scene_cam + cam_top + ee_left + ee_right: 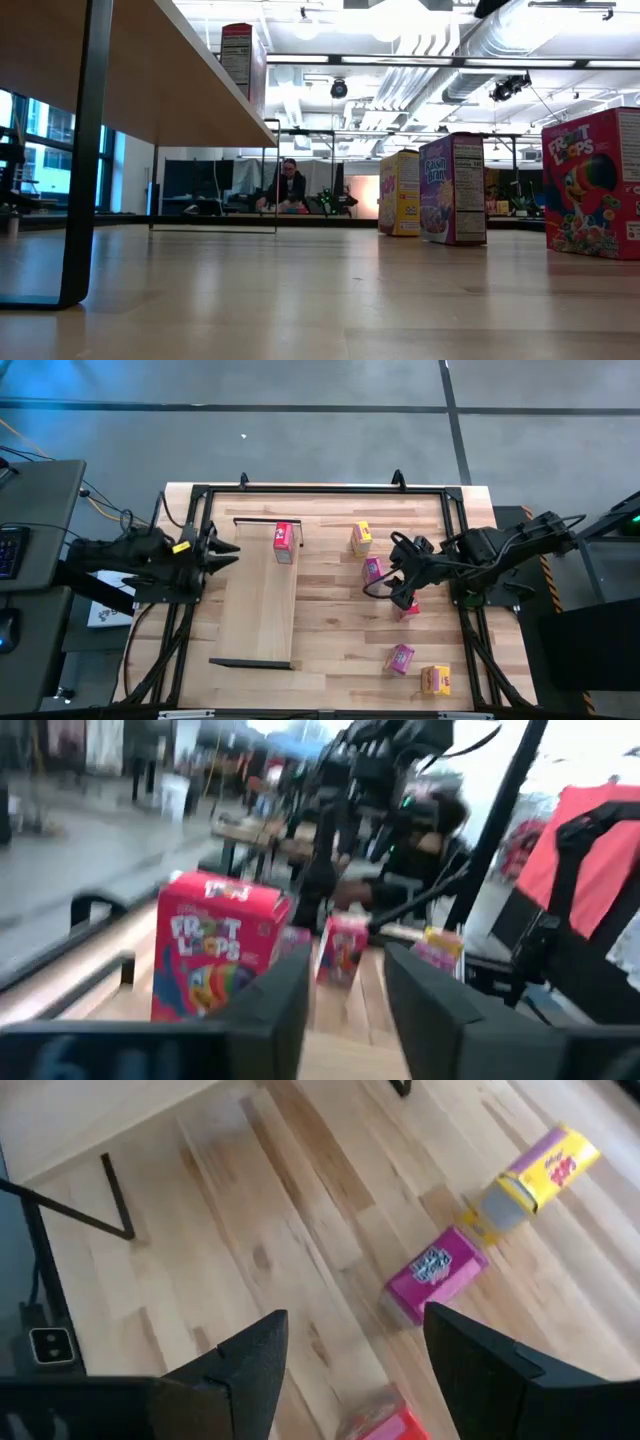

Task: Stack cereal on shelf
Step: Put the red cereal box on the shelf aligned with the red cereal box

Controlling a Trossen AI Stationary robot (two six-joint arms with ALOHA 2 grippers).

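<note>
Overhead, the striped wooden tabletop (330, 650) carries the pale flat shelf (258, 610), with one red cereal box (284, 542) standing at its far end. Beside that end, the left gripper (226, 553) hangs spread and empty. The right gripper (398, 592), also parted and empty, hovers between a magenta box (372, 570) and a red box (409, 609).

Grey floor (300, 430) beyond my counter's far edge, dark seams crossing it. Off counter's left edge, dark desk (40, 500) with keyboard (10, 550). Level view across counter: open hall, white ceiling with ducts (520, 35) and bright strip lights (400, 60), tall windows (20, 150) at left, seated person (290, 188) far back.
</note>
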